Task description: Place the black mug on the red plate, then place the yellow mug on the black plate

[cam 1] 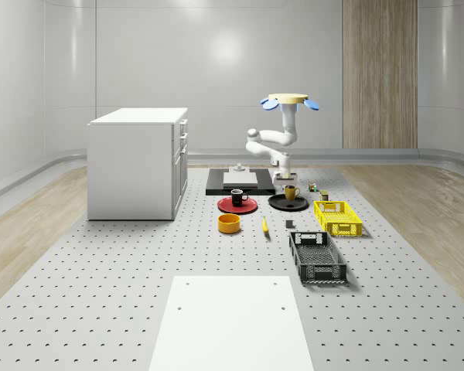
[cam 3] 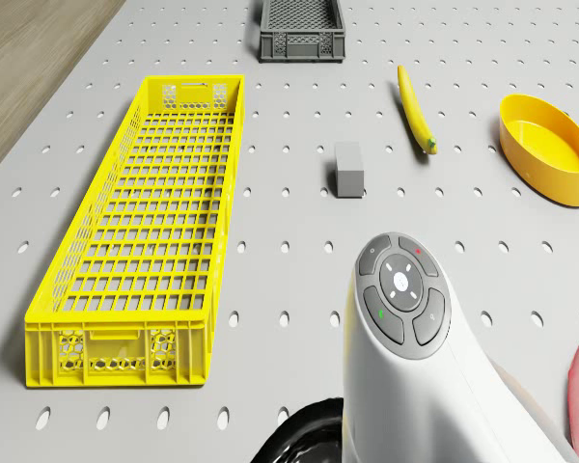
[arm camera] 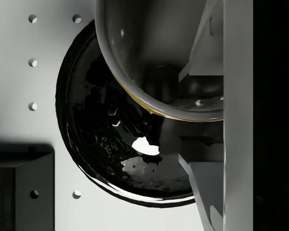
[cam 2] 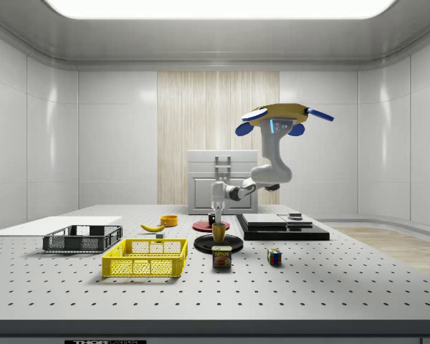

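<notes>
The black mug (cam 1: 239, 196) stands on the red plate (cam 1: 237, 205), also seen as the black mug (cam 2: 212, 218) in the side view. The yellow mug (cam 1: 291, 192) stands upright on the black plate (cam 1: 278, 205); from the side, the yellow mug (cam 2: 218, 232) rests on the black plate (cam 2: 204, 245). The drone (cam 1: 288, 101) hovers above and behind the plates. My gripper (cam 2: 218, 221) hangs just over the yellow mug. In the wrist view my gripper (arm camera: 202, 118) is open, its fingers (arm camera: 207, 43) straddling the mug rim (arm camera: 135, 91) above the glossy black plate (arm camera: 111, 144).
A yellow crate (cam 3: 145, 241), black crate (cam 3: 302, 29), banana (cam 3: 415, 108), yellow bowl (cam 3: 545, 149) and grey block (cam 3: 348, 170) lie in front of the plates. A can (cam 2: 222, 256) and cube (cam 2: 274, 256) sit nearby. A white cabinet (cam 1: 139, 162) and black platform (cam 1: 216, 185) stand behind.
</notes>
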You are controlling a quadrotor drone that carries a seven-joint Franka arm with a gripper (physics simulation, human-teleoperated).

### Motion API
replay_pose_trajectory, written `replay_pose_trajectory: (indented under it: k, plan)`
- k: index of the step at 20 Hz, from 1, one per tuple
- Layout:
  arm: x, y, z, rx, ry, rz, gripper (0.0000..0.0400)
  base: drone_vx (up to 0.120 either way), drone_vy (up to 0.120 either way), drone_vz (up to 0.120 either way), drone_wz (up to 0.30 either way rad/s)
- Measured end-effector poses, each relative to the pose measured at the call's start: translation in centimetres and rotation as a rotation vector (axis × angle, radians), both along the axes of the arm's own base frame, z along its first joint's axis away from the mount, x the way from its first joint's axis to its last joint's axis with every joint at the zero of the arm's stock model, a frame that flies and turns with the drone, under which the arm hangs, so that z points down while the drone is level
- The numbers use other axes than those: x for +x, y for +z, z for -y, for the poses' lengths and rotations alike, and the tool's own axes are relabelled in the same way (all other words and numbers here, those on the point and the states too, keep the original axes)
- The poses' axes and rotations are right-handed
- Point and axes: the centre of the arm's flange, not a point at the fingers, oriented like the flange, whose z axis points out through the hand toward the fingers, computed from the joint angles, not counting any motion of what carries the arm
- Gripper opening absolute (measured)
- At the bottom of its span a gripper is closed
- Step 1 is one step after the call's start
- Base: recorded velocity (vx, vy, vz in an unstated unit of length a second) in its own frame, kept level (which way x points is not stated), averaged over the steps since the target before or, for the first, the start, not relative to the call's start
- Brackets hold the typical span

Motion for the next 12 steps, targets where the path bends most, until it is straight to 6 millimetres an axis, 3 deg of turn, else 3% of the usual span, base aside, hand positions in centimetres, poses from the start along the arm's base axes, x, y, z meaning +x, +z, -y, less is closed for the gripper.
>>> replay_pose_trajectory:
  k: [3,5,7,12]
  plan:
    - [0.0,1.0,0.0,0.000,0.000,0.000,0.0110,0.000,0.000,0.000,0.000]
    - [0.0,1.4,0.0,0.000,0.000,0.000,0.0224,0.000,0.000,0.000,0.000]
    - [0.0,1.4,0.0,0.000,0.000,0.000,0.0293,0.000,0.000,0.000,0.000]
    - [0.0,0.0,0.0,0.000,0.000,0.000,0.0369,0.000,0.000,0.000,0.000]
